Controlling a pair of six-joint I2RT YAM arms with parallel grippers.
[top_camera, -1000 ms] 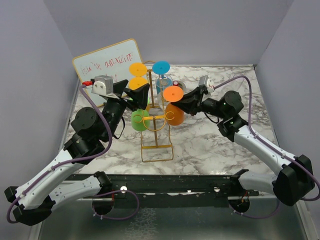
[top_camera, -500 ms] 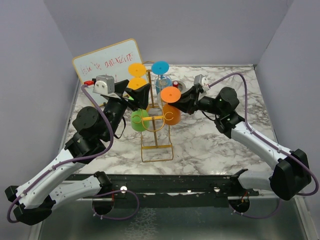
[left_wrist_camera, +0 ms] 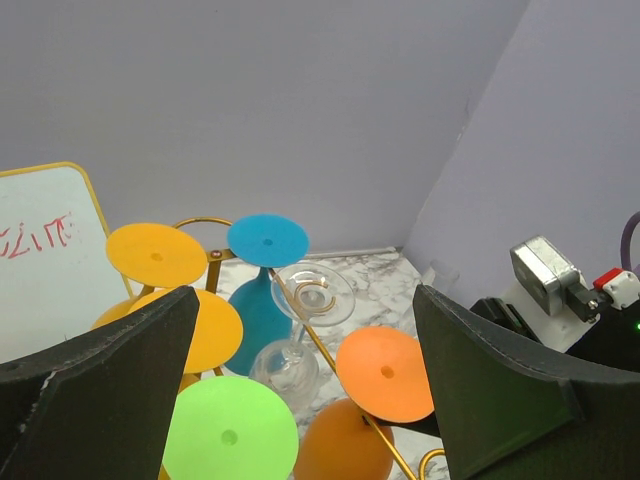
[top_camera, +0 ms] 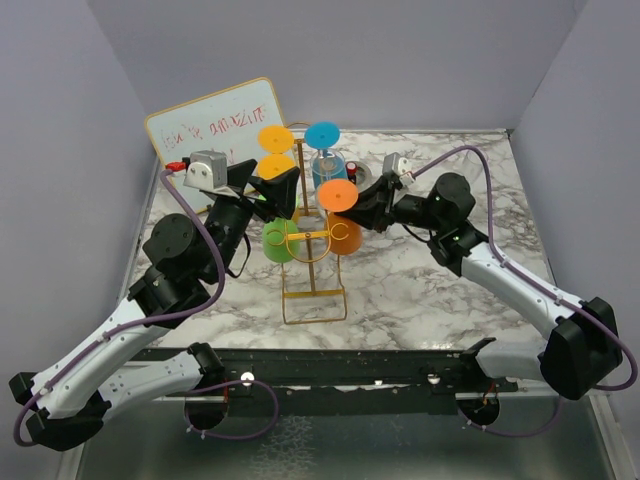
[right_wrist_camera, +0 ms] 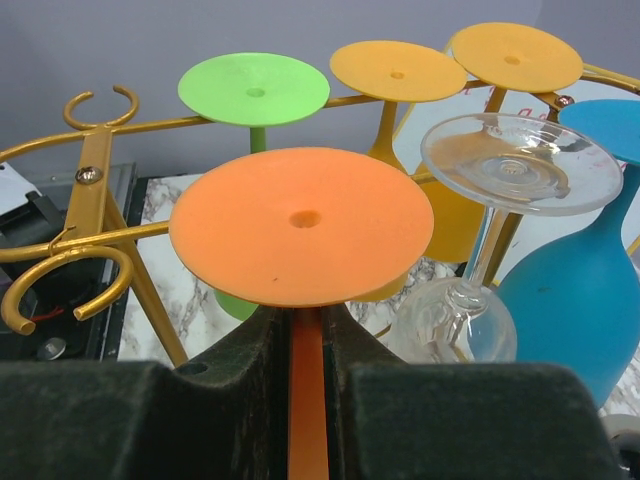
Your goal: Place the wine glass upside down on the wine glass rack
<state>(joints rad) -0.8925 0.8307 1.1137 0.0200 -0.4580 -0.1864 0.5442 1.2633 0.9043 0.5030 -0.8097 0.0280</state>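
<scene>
Orange from foot to bowl, hung upside down as the wine glass [top_camera: 345, 232], stem pinched between the pressed-in fingers [right_wrist_camera: 200, 400] of the right gripper [right_wrist_camera: 307, 345], just beside the right-hand loops of the gold wine glass rack [right_wrist_camera: 92, 165] on the marble table [top_camera: 420, 290]; could not tell whether seated in a loop. Held the left gripper [left_wrist_camera: 305, 385] spread wide on nothing, near the rack's left side, close by the green glass [left_wrist_camera: 230, 435]. Showed two yellow glasses [left_wrist_camera: 155, 255], a blue glass [left_wrist_camera: 265, 240] and a clear glass [right_wrist_camera: 520, 165] inverted on the rack as well.
</scene>
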